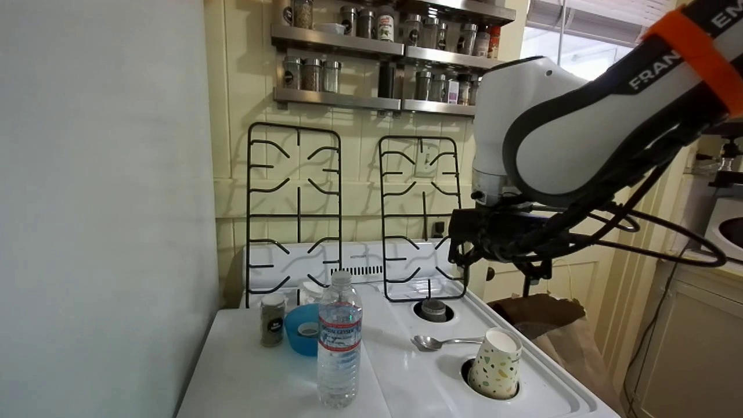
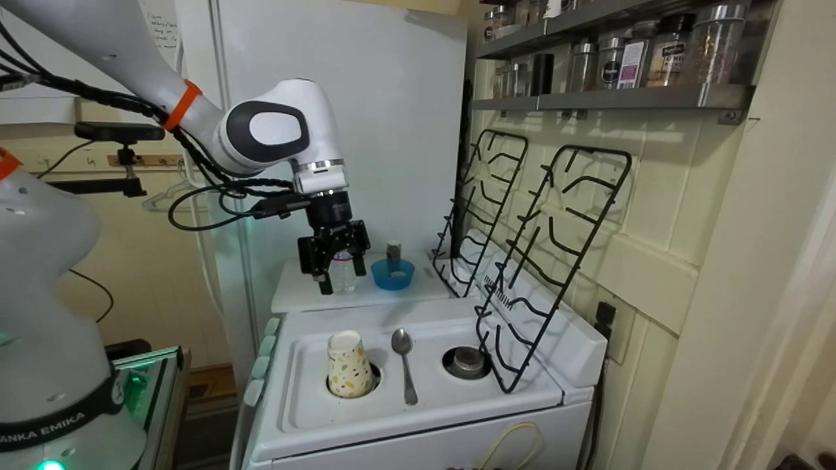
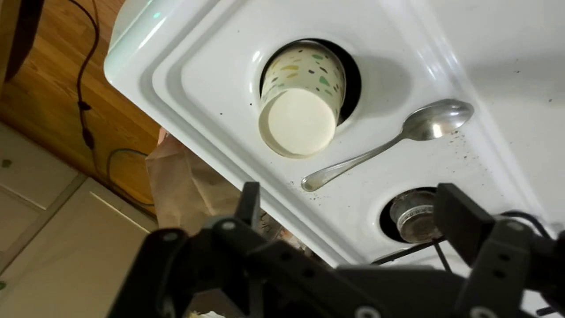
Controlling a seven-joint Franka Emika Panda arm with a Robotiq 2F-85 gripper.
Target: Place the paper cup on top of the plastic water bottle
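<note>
The paper cup point(image 1: 496, 366) is cream with coloured speckles and stands upside down over a burner opening on the stove. It also shows in an exterior view point(image 2: 349, 369) and in the wrist view point(image 3: 302, 123), closed base toward the camera. The plastic water bottle point(image 1: 338, 371) stands upright on the white surface left of the cup. In an exterior view the bottle point(image 2: 343, 281) is partly hidden behind the gripper; it is out of the wrist view. My gripper point(image 2: 343, 279) is open and empty, pointing down above the stove. Its spread fingers point(image 3: 349, 194) show in the wrist view, apart from the cup.
A spoon point(image 3: 371, 152) lies beside the cup. A burner point(image 3: 412, 216) sits toward the back. Two black grates point(image 2: 562, 281) lean on the wall. A blue bowl point(image 2: 392, 275) and a spice jar point(image 1: 272, 322) stand near the bottle. A paper bag point(image 1: 557, 337) is beside the stove.
</note>
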